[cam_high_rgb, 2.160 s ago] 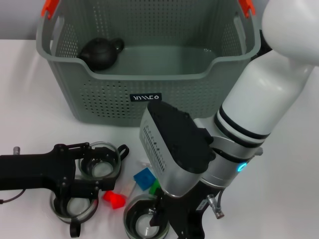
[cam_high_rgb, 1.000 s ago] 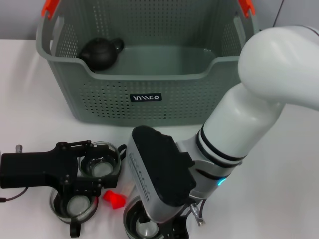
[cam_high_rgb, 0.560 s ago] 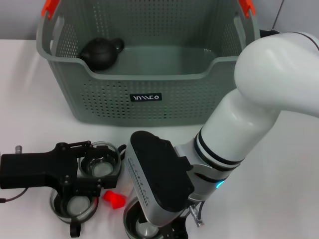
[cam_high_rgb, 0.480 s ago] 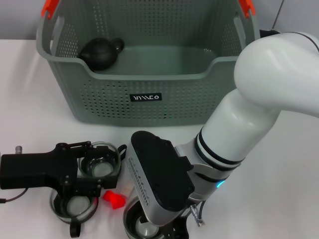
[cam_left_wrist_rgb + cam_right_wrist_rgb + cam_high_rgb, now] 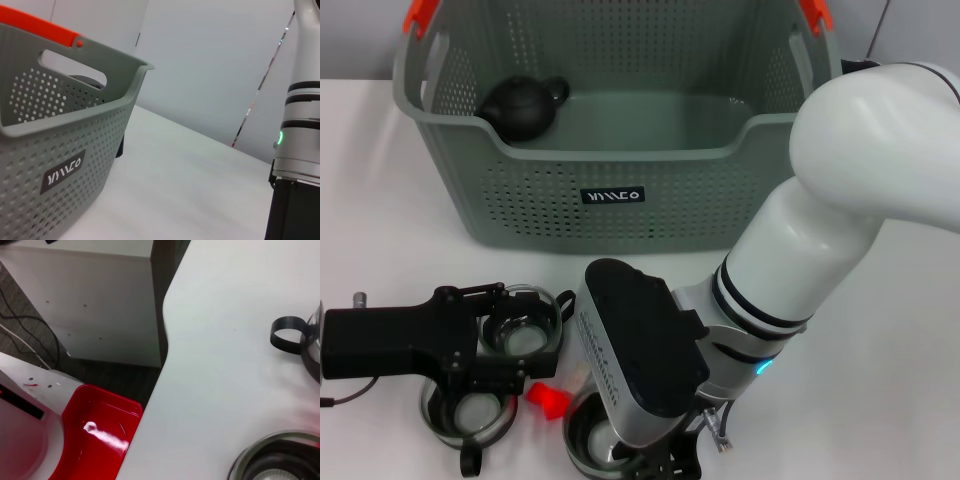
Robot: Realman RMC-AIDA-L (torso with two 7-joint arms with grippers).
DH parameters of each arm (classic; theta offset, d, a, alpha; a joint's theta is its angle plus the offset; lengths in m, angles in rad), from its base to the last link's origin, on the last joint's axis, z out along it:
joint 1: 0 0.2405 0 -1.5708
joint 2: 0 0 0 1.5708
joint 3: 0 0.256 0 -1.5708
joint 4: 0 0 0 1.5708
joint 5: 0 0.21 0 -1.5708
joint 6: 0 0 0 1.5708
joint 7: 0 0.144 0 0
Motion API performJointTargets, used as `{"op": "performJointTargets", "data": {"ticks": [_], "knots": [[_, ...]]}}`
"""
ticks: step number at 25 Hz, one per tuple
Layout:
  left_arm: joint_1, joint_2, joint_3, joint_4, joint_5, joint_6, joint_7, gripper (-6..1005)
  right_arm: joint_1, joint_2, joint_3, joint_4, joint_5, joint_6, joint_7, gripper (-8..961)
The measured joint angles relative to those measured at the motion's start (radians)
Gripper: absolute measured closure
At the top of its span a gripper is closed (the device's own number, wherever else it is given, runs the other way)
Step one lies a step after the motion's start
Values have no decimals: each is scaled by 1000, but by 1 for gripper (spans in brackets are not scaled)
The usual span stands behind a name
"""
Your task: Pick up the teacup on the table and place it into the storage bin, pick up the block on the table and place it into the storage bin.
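Observation:
Three glass teacups stand at the table's front. One teacup point(image 5: 525, 336) sits below the spread fingers of my black left gripper point(image 5: 520, 333), which is open above it. A second teacup point(image 5: 468, 413) stands just in front of that gripper. The third teacup point(image 5: 602, 446) lies under my right gripper point(image 5: 658, 464), which is largely hidden by its own black wrist housing point(image 5: 640, 365). A red block point(image 5: 548, 400) lies between the cups. The storage bin point(image 5: 620, 200) stands behind them and fills the left part of the left wrist view point(image 5: 65, 150).
A black teapot point(image 5: 525, 105) sits in the bin's left back corner. My white right forearm point(image 5: 820, 230) crosses the table's right side. The right wrist view shows the table's edge point(image 5: 165, 340), a red box point(image 5: 95, 430) on the floor and a cup's black handle point(image 5: 287, 332).
My right wrist has swung left and down over the front cup and now covers the blue and green blocks seen earlier. The left gripper has stayed above its cup.

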Motion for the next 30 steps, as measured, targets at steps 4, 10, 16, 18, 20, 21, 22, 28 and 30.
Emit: {"op": "performJointTargets", "data": {"ticks": [4,10,16,18,20,21,22,28,30], "knots": [[-2,0,0,0,0,-5,0,124,2,-1,1,1,0,-2,9,554],[-2,0,0,0,0,-12,0,125,10,-4,3,2,1,-14,15,840],[-2,0,0,0,0,-12,0,125,24,-4,7,19,5,-23,18,888],[-2,0,0,0,0,-12,0,125,26,-4,8,21,5,-27,19,895],[-2,1,0,0,0,-12,0,125,26,-5,11,21,6,-31,20,895],[-2,1,0,0,0,-12,0,125,26,-6,12,21,6,-32,23,896],[-2,1,0,0,0,-12,0,125,26,-6,13,20,6,-34,26,896],[-4,2,0,0,0,-12,0,125,26,-9,45,13,5,-60,44,896],[-4,4,0,0,0,-12,0,125,27,-10,82,10,4,-85,44,896]]}}
